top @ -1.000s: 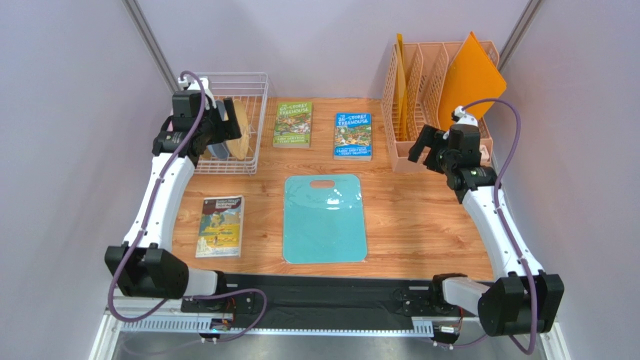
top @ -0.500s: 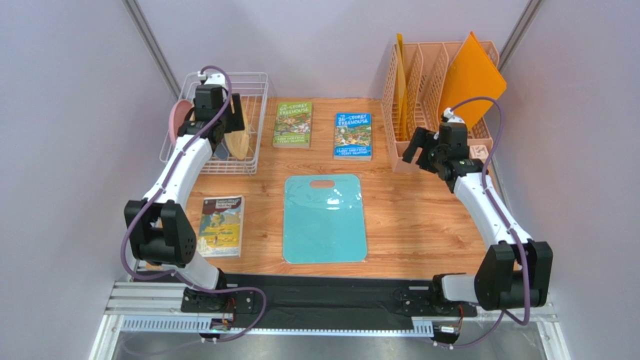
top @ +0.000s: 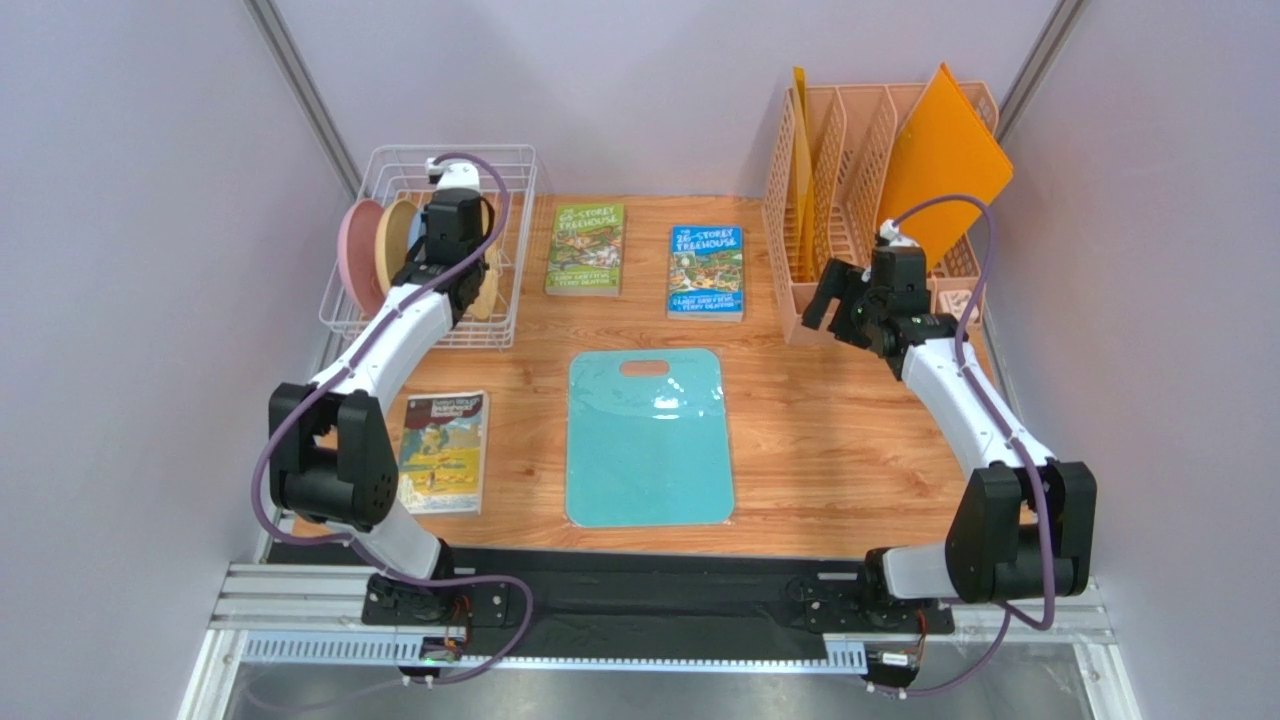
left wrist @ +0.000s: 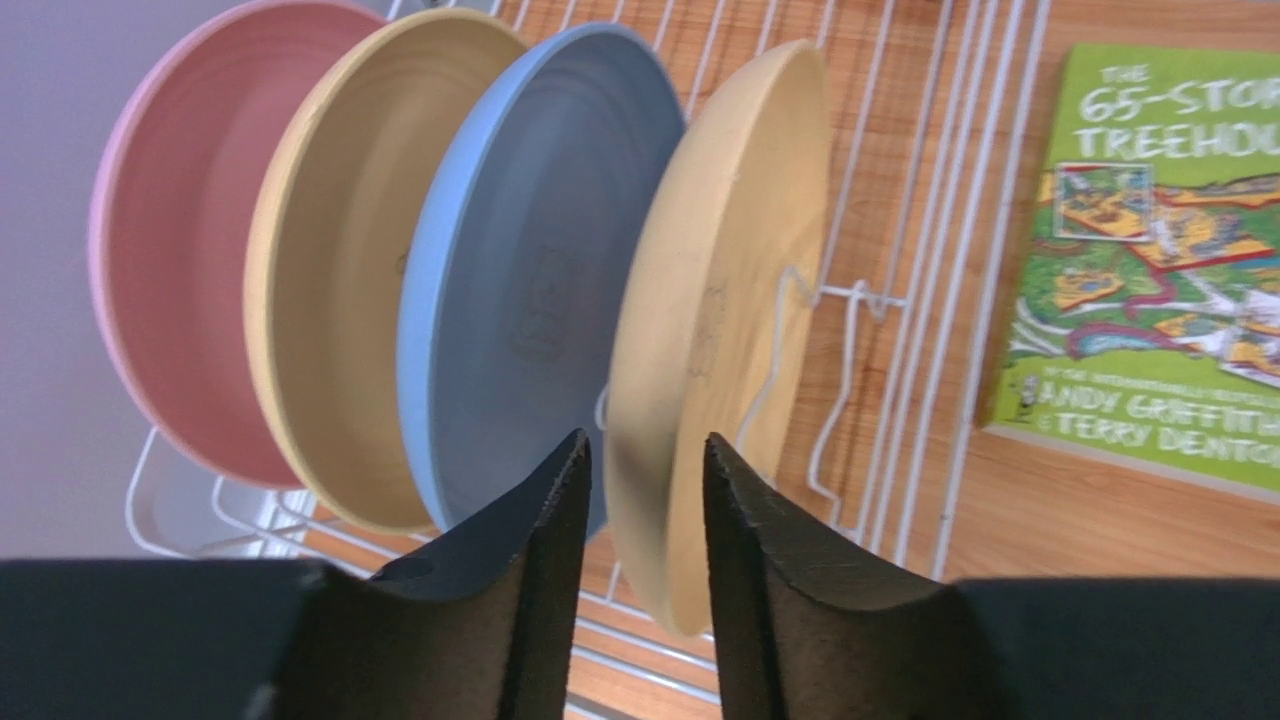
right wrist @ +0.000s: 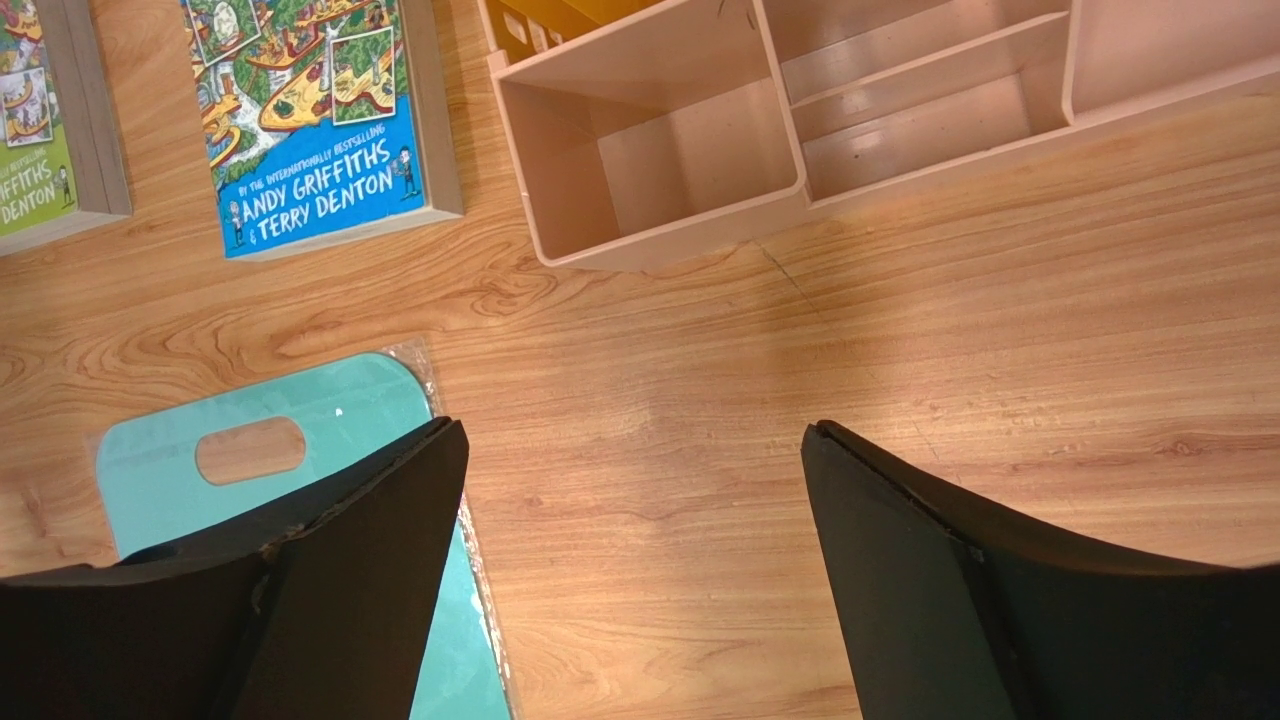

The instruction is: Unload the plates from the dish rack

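Four plates stand on edge in the white wire dish rack (left wrist: 917,225): pink (left wrist: 166,225), cream-tan (left wrist: 331,270), blue (left wrist: 526,270) and pale yellow (left wrist: 736,255), left to right in the left wrist view. My left gripper (left wrist: 645,438) reaches down into the rack (top: 504,180). Its jaws are narrowed and straddle the pale yellow plate's rim, with a thin gap still showing beside the left finger. My right gripper (right wrist: 631,428) hangs wide open over bare wood near the organizer, holding nothing.
A teal cutting board (top: 649,435) lies mid-table. Two books (top: 586,248) (top: 706,270) lie behind it and a third (top: 442,450) at the front left. A peach file organizer (top: 872,150) with an orange folder (top: 939,150) stands at the back right.
The left arm swung right over the rack, uncovering the pink and cream-tan plates in the top view, and its jaws narrowed around the pale yellow plate's rim. The right gripper shifted slightly.
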`<act>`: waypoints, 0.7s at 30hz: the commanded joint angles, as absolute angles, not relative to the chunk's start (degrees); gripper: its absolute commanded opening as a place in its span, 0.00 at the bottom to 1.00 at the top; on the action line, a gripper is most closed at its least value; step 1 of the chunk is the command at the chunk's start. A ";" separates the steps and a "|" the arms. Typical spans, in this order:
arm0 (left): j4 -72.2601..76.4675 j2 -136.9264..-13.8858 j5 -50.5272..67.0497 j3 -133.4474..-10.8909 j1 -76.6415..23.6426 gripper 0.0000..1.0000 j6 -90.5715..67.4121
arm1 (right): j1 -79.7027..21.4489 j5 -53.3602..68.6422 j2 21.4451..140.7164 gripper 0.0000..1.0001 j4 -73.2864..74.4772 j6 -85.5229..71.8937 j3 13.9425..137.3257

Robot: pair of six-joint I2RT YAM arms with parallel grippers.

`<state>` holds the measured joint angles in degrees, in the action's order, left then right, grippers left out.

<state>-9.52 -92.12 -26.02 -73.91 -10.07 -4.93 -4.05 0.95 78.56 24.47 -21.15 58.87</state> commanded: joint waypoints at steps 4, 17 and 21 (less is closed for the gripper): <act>-4.92 -91.67 -33.31 -70.93 -10.37 0.26 -3.43 | -4.04 0.35 77.34 0.89 22.24 -20.21 57.92; 1.93 -91.40 -44.19 -67.68 -14.67 0.00 -0.09 | -4.04 0.26 76.99 0.90 22.76 -21.01 57.39; 4.39 -94.91 -55.51 -69.25 -17.13 0.00 4.56 | -4.13 0.09 76.64 0.90 23.03 -21.09 57.13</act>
<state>-1.45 -92.77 -43.94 -67.55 -14.76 0.78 -4.05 0.89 78.52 24.12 -21.02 57.23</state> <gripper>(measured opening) 0.019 0.899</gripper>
